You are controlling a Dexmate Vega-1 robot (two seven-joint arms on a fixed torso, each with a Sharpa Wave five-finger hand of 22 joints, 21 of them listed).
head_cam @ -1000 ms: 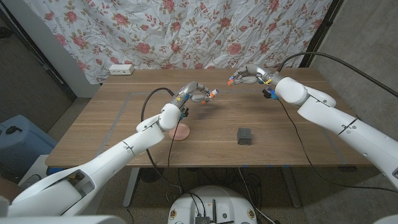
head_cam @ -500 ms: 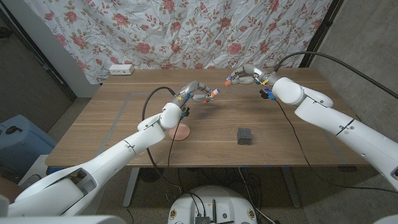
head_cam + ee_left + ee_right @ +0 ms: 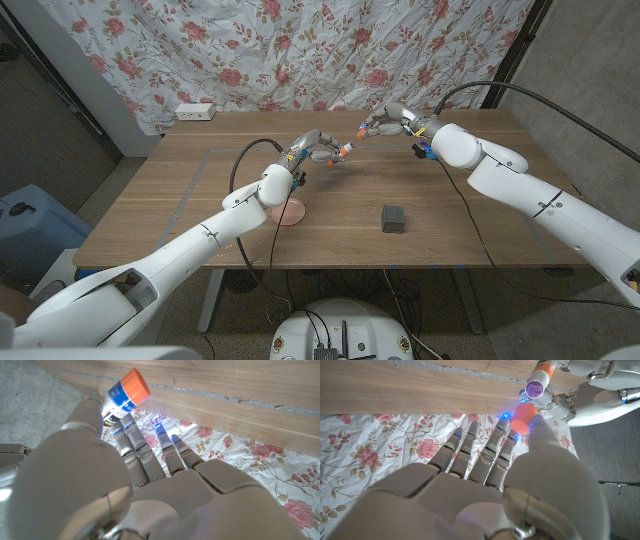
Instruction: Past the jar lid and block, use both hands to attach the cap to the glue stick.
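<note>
Above the table's far side, the left hand grips the glue stick (open end outward); the right hand pinches the orange cap just beside it.

In the head view, the small orange cap at the right hand's fingers is visible. The left hand's fingers cover part of the white-and-blue glue stick; its label is blurred.
</note>
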